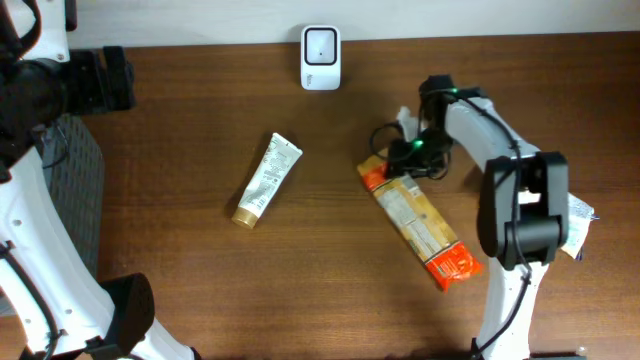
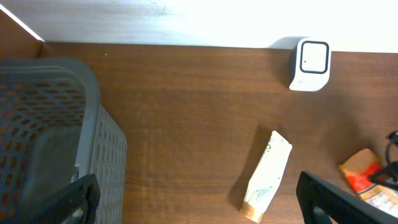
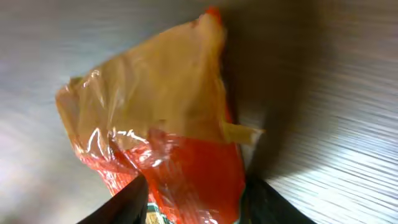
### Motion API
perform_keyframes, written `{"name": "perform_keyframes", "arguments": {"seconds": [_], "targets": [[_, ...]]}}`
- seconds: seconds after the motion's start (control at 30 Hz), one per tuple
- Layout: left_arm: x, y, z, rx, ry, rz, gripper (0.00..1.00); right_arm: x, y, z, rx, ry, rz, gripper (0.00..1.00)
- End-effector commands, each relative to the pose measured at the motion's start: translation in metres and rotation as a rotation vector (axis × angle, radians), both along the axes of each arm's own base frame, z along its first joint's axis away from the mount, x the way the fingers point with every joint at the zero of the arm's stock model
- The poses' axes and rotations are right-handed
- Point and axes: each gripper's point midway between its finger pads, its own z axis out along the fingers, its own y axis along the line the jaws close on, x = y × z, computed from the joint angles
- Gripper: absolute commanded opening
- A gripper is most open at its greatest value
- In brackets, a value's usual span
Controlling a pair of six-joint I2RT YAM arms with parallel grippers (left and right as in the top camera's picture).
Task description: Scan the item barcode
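The right wrist view shows the right gripper jaws half-open astride the one snack packet. One scanner, one tube; left gripper jaws wide, empty.

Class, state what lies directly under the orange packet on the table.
Only the wooden table shows around the orange packet; whatever lies beneath it, including its own underside, is covered.

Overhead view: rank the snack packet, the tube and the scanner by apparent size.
Largest: snack packet.
Then tube and scanner, too close to rank: the tube is longer, the scanner wider.
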Motion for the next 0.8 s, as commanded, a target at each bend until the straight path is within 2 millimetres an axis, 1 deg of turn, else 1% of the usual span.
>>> {"name": "perform_keyframes", "arguments": {"seconds": [0.0, 0.03, 0.07, 0.1, 0.13, 0.17, 0.2, 0.23, 0.27, 0.3, 0.37, 0.4, 0.43, 0.47, 0.5, 0.53, 0.57, 0.6, 0.63, 0.67, 0.7, 0.73, 0.77], "targets": [[-0.001, 0.000, 0.001, 0.002, -0.004, -0.011, 0.99, -0.024, 0.092, 0.006, 0.098, 0.011, 0.216, 0.49], [0.000, 0.000, 0.001, 0.002, -0.004, -0.011, 0.99, -0.036, 0.117, 0.014, 0.103, -0.007, 0.320, 0.50], [-0.001, 0.000, 0.001, 0.002, -0.004, -0.011, 0.99, -0.048, 0.136, 0.023, 0.065, -0.026, 0.426, 0.56], [-0.001, 0.000, 0.001, 0.002, -0.004, -0.011, 0.99, -0.055, 0.147, 0.037, 0.005, -0.040, 0.481, 0.59], [0.000, 0.000, 0.001, 0.002, -0.004, -0.011, 0.99, -0.057, 0.153, 0.055, 0.002, -0.041, 0.498, 0.61], [-0.001, 0.000, 0.001, 0.002, -0.004, -0.011, 0.99, -0.056, 0.152, 0.083, 0.003, -0.040, 0.491, 0.61], [-0.001, 0.000, 0.001, 0.002, -0.004, -0.011, 0.99, -0.052, 0.144, 0.105, -0.007, -0.022, 0.422, 0.63], [-0.001, 0.000, 0.001, 0.002, -0.004, -0.011, 0.99, -0.047, 0.127, 0.117, -0.064, 0.012, 0.307, 0.63], [-0.001, 0.000, 0.001, 0.002, -0.004, -0.011, 0.99, -0.040, 0.094, 0.122, -0.198, 0.066, 0.116, 0.64], [-0.001, 0.000, 0.001, 0.002, -0.004, -0.011, 0.99, -0.037, 0.062, 0.117, -0.302, 0.116, -0.020, 0.67], [-0.001, 0.000, 0.001, 0.002, -0.004, -0.011, 0.99, -0.048, 0.047, 0.104, -0.344, 0.198, -0.066, 0.67], [-0.001, 0.000, 0.001, 0.002, -0.004, -0.011, 0.99, -0.058, 0.040, 0.094, -0.382, 0.244, -0.057, 0.58], [-0.001, 0.000, 0.001, 0.002, -0.004, -0.011, 0.99, -0.070, 0.035, 0.084, -0.408, 0.295, -0.044, 0.06], [0.000, 0.000, 0.001, 0.002, -0.004, -0.011, 0.99, -0.072, 0.032, 0.082, -0.432, 0.292, -0.028, 0.04], [-0.001, 0.000, 0.001, 0.002, -0.004, -0.011, 0.99, -0.071, 0.030, 0.088, -0.463, 0.252, -0.013, 0.04], [-0.001, 0.000, 0.001, 0.002, -0.004, -0.011, 0.99, -0.073, 0.033, 0.104, -0.476, 0.194, 0.003, 0.04], [-0.001, 0.000, 0.001, 0.002, -0.004, -0.011, 0.99, -0.078, 0.042, 0.130, -0.459, 0.115, 0.009, 0.04], [-0.001, 0.000, 0.001, 0.002, -0.004, -0.011, 0.99, -0.086, 0.050, 0.152, -0.437, 0.052, 0.014, 0.08], [-0.001, 0.000, 0.001, 0.002, -0.004, -0.011, 0.99, -0.095, 0.051, 0.169, -0.453, 0.002, -0.012, 0.14], [-0.001, 0.000, 0.001, 0.002, -0.004, -0.011, 0.99, -0.109, 0.046, 0.176, -0.493, -0.021, -0.046, 0.21], [-0.001, 0.000, 0.001, 0.002, -0.004, -0.011, 0.99, -0.127, 0.036, 0.174, -0.531, -0.003, -0.085, 0.24], [-0.001, 0.000, 0.001, 0.002, -0.004, -0.011, 0.99, -0.140, 0.027, 0.169, -0.542, 0.017, -0.124, 0.25], [-0.001, 0.000, 0.001, 0.002, -0.004, -0.011, 0.99, -0.155, 0.011, 0.156, -0.559, 0.050, -0.209, 0.32]]}}
